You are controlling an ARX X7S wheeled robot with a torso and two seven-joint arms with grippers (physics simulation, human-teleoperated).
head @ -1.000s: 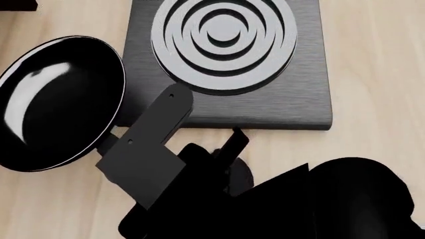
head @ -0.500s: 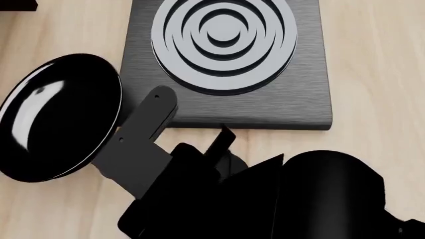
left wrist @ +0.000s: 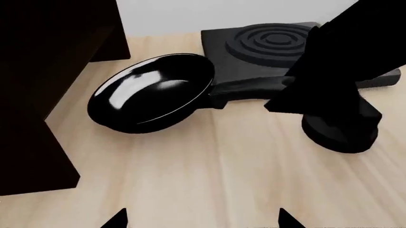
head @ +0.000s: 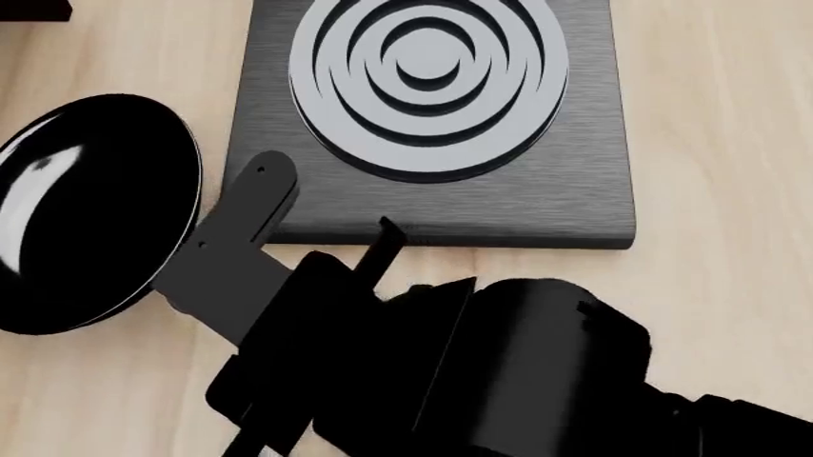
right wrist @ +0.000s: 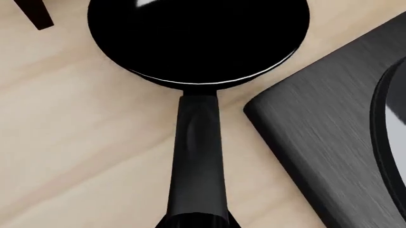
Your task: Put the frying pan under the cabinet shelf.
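Observation:
The frying pan [head: 89, 214] is black and glossy with a thin light rim, and it is tilted over the wooden table left of the hob. It also shows in the left wrist view [left wrist: 152, 92] and the right wrist view [right wrist: 197, 38]. My right gripper [right wrist: 197, 221] is shut on the pan's long handle [right wrist: 198, 156]; in the head view my right arm [head: 508, 371] hides the grip. The dark cabinet shelf [left wrist: 44, 71] stands just beyond the pan, with a corner in the head view [head: 32, 9]. My left gripper [left wrist: 203, 221] is open and empty above bare table.
A square black hob plate [head: 559, 190] with concentric rings lies right of the pan; it also shows in the left wrist view [left wrist: 222, 42] and the right wrist view [right wrist: 317, 133]. A small black round knob [left wrist: 343, 135] sits on the table by the hob's front edge.
My right arm has carried the pan to the left, away from the hob and toward the cabinet. Less of the arm now fills the lower part of the head view.

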